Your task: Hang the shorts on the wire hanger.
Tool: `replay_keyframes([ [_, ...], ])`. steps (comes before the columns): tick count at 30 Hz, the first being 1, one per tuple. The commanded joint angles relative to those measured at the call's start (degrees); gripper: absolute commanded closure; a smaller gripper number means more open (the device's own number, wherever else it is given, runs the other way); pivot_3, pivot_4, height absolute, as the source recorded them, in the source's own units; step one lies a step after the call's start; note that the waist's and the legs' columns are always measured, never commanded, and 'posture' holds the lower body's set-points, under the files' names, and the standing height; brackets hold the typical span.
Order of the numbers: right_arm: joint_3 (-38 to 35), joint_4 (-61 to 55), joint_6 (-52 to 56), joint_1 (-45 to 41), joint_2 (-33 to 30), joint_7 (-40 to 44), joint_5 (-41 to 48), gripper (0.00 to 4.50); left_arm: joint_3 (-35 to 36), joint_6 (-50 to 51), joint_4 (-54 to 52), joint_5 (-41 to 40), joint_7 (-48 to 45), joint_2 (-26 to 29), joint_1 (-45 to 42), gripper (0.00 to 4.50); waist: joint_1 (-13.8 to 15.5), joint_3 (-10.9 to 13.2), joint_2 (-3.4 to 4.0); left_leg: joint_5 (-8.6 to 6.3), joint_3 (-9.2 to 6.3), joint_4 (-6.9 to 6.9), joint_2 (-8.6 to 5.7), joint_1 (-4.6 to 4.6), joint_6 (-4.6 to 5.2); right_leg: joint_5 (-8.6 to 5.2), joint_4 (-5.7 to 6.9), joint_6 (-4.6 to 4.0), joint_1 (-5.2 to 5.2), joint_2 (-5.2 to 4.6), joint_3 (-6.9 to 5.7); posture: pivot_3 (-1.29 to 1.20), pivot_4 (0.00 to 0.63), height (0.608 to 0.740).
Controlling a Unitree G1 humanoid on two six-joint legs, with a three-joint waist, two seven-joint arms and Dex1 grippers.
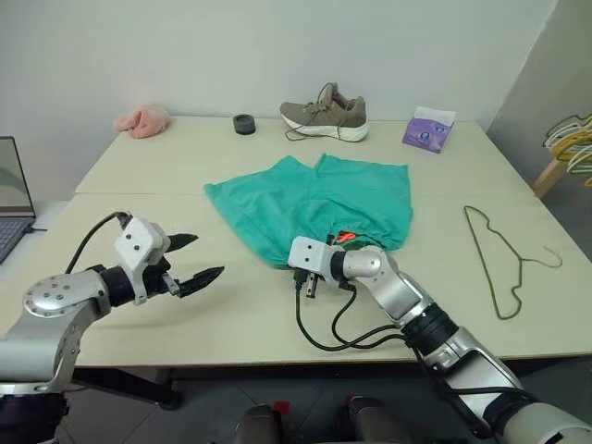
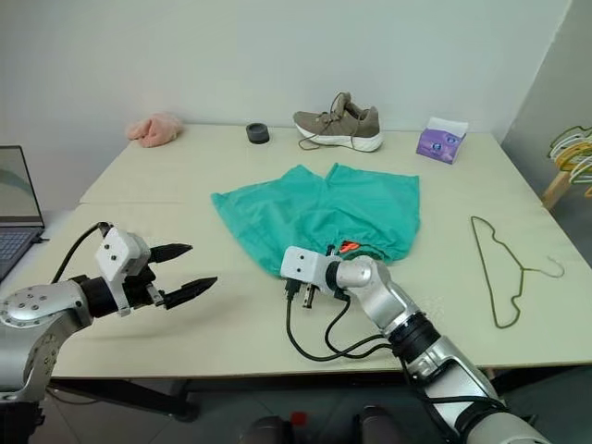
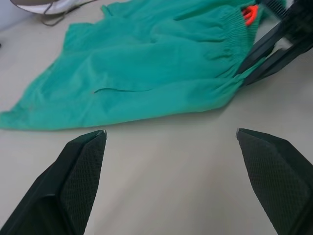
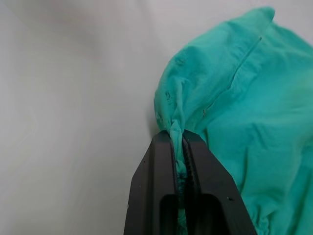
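The teal-green shorts [image 1: 314, 203] lie spread on the middle of the table, waistband towards me, with a small orange tag [image 1: 345, 237] at the waistband. My right gripper [image 4: 178, 139] is shut on a fold of that gathered waistband edge, and the fabric bunches between its fingers [image 3: 274, 46]. My left gripper [image 1: 208, 255] is open well above the table, to the left of the shorts, with nothing between its fingers. The thin dark wire hanger [image 1: 499, 254] lies flat on the table at the right, apart from the shorts and both grippers.
A grey shoe [image 1: 326, 116], a pink cloth lump [image 1: 142, 121], a small black round object [image 1: 244, 124] and a purple tissue pack [image 1: 428, 129] sit along the table's far edge. A laptop [image 1: 11, 208] stands at the left. Bunched coloured hangers [image 1: 573, 139] hang at the right.
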Motion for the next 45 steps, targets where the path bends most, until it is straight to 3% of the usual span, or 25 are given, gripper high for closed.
replay_keyframes([
  [1,-2.4,-11.1,4.4,0.6,-3.8,5.6,3.8,4.47,-2.6,-7.5,2.4,4.9,1.4,-1.0,-4.1,0.0,-0.1,0.0,0.0,0.0,0.02,0.01,-0.01,0.0,0.0,0.0,-0.01,0.0,0.0,0.0,0.0,-0.07,0.064,0.74],
  [9,-3.5,-26.3,14.1,0.6,-9.4,11.1,10.0,4.47,-9.4,-23.3,15.2,16.3,3.5,-2.8,-12.1,0.0,-1.0,0.0,0.0,0.0,0.1,0.0,0.01,0.02,0.01,0.0,0.01,0.0,-0.03,0.21,0.02,-0.12,0.07,0.74],
  [23,-10.1,-35.0,20.3,1.8,-17.7,12.3,19.4,4.47,-17.8,-45.9,42.3,35.6,15.2,-1.1,-21.8,0.0,-3.3,0.0,0.0,-0.01,0.12,0.01,0.02,-0.04,0.01,0.01,-0.01,0.03,-0.07,0.0,-0.03,-0.19,0.083,0.74],
  [37,-15.7,-40.2,27.2,1.9,-20.6,11.9,31.0,4.5,-23.8,-54.5,53.2,45.2,24.8,-1.4,-27.7,4.36,-4.8,0.0,0.0,-0.01,0.05,0.0,0.04,-0.11,0.01,0.01,0.0,0.04,-0.1,-0.05,-0.03,-0.2,0.088,0.74],
  [42,-15.3,-37.8,23.4,2.3,-24.7,14.0,30.6,4.5,-25.5,-56.5,55.1,47.3,24.8,0.4,-28.8,4.46,-5.1,0.0,0.0,-0.01,0.04,0.0,0.05,-0.11,0.01,0.01,0.0,0.04,-0.11,-0.05,-0.04,-0.19,0.091,0.74],
  [45,-10.5,-27.1,9.4,0.9,-29.9,15.7,20.1,4.5,-27.2,-57.1,54.6,46.7,17.6,3.3,-28.5,4.46,-5.3,0.1,0.0,-0.01,0.05,-0.01,0.06,-0.11,0.01,0.0,0.0,0.06,-0.12,-0.05,-0.05,-0.18,0.094,0.74],
])
